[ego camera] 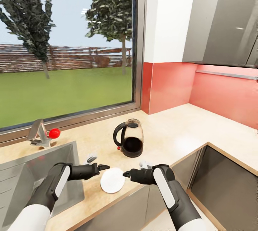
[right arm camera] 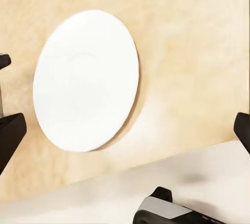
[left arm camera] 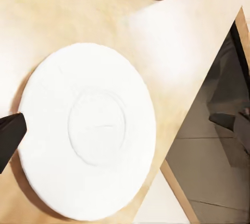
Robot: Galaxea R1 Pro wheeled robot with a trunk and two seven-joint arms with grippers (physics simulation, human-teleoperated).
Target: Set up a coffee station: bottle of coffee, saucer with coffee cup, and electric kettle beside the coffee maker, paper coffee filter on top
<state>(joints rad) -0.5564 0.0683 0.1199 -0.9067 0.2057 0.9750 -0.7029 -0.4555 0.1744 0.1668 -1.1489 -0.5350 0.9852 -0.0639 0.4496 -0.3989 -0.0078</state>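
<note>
Where the light beige countertop point(ego camera: 172, 130) bends into the corner: coral-red backsplash point(ego camera: 168, 87) behind, grey wall cabinet point(ego camera: 222, 26) above, large window point(ego camera: 68, 44) onto lawn and trees at left. Steel sink point(ego camera: 21, 173) set into the slab, tap with red knob point(ego camera: 54, 133) behind it. Electric kettle point(ego camera: 129, 138) upright mid-counter, dark lower part, black handle. Saucer point(ego camera: 112, 180) flat near the front edge, close before the kettle, apart from it. Left gripper point(ego camera: 102, 167) and right gripper point(ego camera: 126, 174) flanking the saucer, both spread wide, grasping nothing. No readable labels or writing anywhere.
</note>
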